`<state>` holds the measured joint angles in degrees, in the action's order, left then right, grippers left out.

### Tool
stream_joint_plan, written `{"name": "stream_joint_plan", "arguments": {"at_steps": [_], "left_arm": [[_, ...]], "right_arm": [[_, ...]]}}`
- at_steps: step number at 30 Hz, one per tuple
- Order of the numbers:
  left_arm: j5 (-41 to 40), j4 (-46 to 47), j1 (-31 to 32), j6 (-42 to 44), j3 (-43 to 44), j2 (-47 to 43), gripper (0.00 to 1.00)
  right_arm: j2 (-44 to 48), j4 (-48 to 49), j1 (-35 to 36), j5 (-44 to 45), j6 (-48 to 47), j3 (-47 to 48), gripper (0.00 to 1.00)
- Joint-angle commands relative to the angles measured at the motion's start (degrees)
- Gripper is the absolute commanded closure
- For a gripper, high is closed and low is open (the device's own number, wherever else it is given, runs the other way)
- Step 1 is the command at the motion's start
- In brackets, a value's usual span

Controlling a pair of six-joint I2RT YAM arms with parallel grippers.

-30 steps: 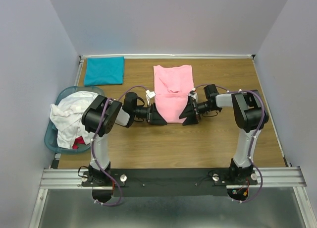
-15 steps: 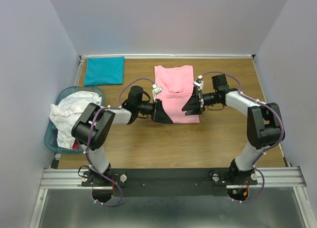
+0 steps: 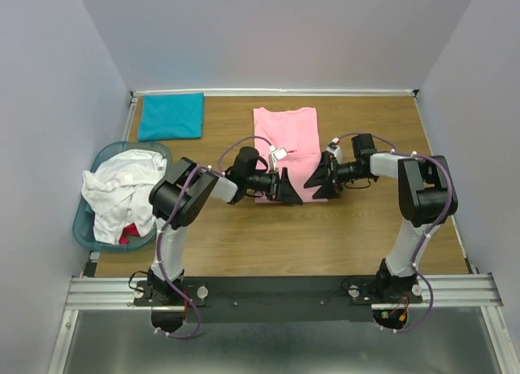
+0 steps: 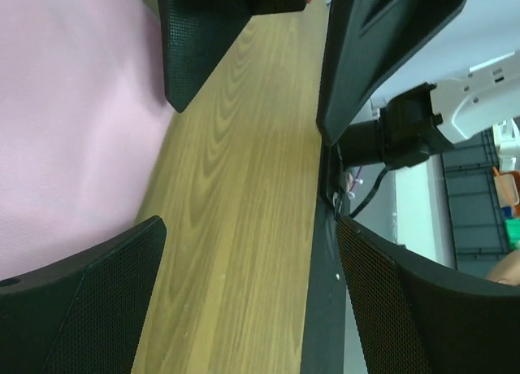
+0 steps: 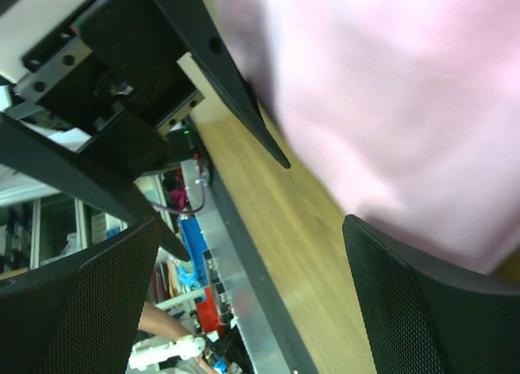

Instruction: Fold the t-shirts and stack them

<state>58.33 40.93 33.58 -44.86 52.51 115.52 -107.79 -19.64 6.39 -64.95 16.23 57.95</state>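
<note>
Two hands work at one light pink t-shirt (image 3: 284, 132), which lies flat on the counter (image 3: 268, 237). The left hand (image 3: 286, 187) and the right hand (image 3: 318, 181) point at each other, tips near but apart, low at the shirt's near hem. Most of the pink cloth stretches away beyond them. Both hands have their fingers spread wide and neither grips anything. In the left wrist view bare wood shows between the left fingers (image 4: 81, 309), with pink cloth (image 4: 65, 130) to one side. In the right wrist view the pink cloth (image 5: 390, 89) lies to one side, with bare wood ahead of the right hand.

One teal t-shirt (image 3: 171, 116), folded, lies well apart, far beyond the left hand and to its left. One light-blue basket (image 3: 84, 228) stands further left of that hand, holding a heap of white t-shirts (image 3: 114, 191); how many cannot be told
</note>
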Motion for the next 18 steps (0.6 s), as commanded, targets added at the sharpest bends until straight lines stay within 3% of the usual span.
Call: {"name": "stream_joint_plan", "arguments": {"at_steps": [1, 7, 18], "left_arm": [[-5.0, 0.2, 0.5, -2.5, 2.0, 4.1, 0.06], [-10.4, -12.7, 0.2, 4.3, 2.7, 4.3, 0.06], [-6.4, -14.5, -6.3, 9.8, -4.1, 0.2, 0.06]], "right_arm": [[-2.7, -0.8, -0.5, 5.0, -1.9, -1.3, 0.00], [-3.5, -1.0, -0.6, 10.8, -1.9, -2.1, 0.00], [-4.0, -3.4, -0.6, 17.1, -3.9, -2.1, 0.00]]}}
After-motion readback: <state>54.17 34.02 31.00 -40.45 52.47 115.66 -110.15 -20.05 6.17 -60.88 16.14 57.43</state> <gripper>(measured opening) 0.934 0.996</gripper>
